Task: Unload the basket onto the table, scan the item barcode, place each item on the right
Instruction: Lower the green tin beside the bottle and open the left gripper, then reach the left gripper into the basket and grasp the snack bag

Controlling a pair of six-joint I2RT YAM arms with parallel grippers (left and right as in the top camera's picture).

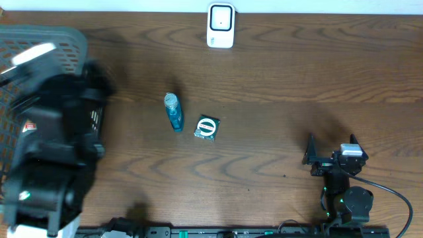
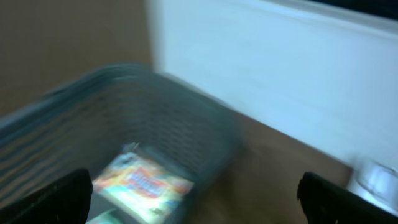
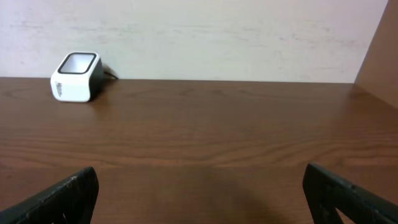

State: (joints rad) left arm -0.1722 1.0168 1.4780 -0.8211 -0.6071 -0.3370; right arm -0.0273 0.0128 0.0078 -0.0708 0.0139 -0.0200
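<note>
While nothing's in hand yet, left pincer [image 2: 194, 180]: fingers spread about as wide as they go, empty, hanging over the basket. That whole view is smeared with blur.
Right pincer [image 3: 199, 174]: also wide open, holding nothing, sitting low at the lower right of the overhead frame, pointing across the table [image 3: 205, 124] toward the wall.
Under the left pincer: grey mesh basket [image 2: 124, 78], upper left of the overhead frame, with a colourful pack [image 2: 140, 183] lying in the bottom.
Out on the table: blue bottle [image 1: 174, 111] on its side, and a small green-and-white sachet [image 1: 207, 127] just beside it. Both are mid-frame, well apart from both pincers.
Scanner [image 1: 221, 25]: white box at the top centre edge, well apart from everything else.
Which item gets scanned: honestly can't tell. My guess is the pack in the basket, since that's where the left arm is.
What could go wrong: going into the basket, a finger could catch the mesh wall and drag the whole thing. A flat pack is hard to pinch off the floor, so it may slip. I also can't see a barcode anywhere, so the item might face the scanner wrong side out and not read.
</note>
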